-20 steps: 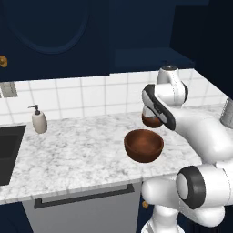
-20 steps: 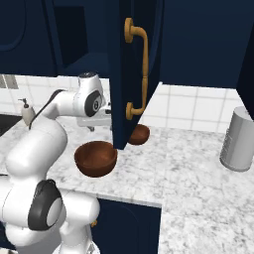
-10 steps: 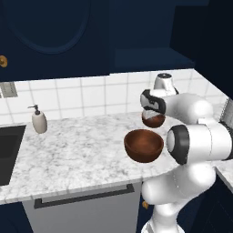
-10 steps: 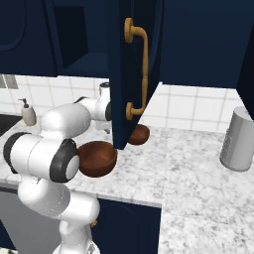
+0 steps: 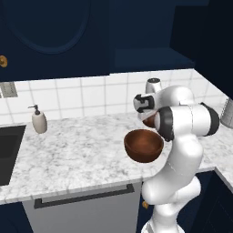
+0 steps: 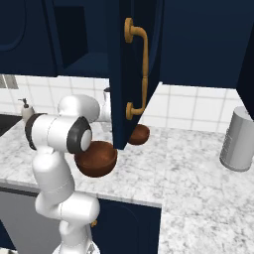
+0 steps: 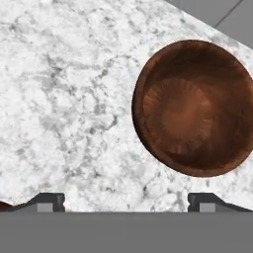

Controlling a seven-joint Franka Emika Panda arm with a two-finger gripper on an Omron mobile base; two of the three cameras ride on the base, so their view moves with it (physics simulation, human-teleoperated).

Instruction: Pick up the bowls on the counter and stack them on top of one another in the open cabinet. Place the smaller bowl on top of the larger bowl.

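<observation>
The larger bowl (image 5: 143, 144) (image 6: 96, 158) (image 7: 195, 106) sits upright near the front edge of the marbled counter (image 5: 77, 150) (image 7: 64, 99). Behind it lies the smaller bowl (image 5: 149, 121) (image 6: 138, 135), partly hidden by my arm and by the door. My gripper (image 5: 144, 110) (image 7: 126, 202) hovers above the counter between the two bowls, close to the smaller one. It is open and holds nothing. A sliver of the smaller bowl (image 7: 4, 205) shows beside one fingertip (image 7: 49, 199). The open cabinet shelf (image 5: 150, 59) (image 6: 89, 64) is above.
The swung-out navy cabinet door (image 6: 134, 69) with its brass handle hangs over the counter just right of my arm. A grey canister (image 6: 239, 140) (image 5: 227, 113) stands at the far right. A soap dispenser (image 5: 39, 122) and a dark sink (image 5: 7, 152) are at the left.
My arm has folded round, its elbow rising up, and the hand has shifted slightly left above the counter. Both bowls stay where they were.
</observation>
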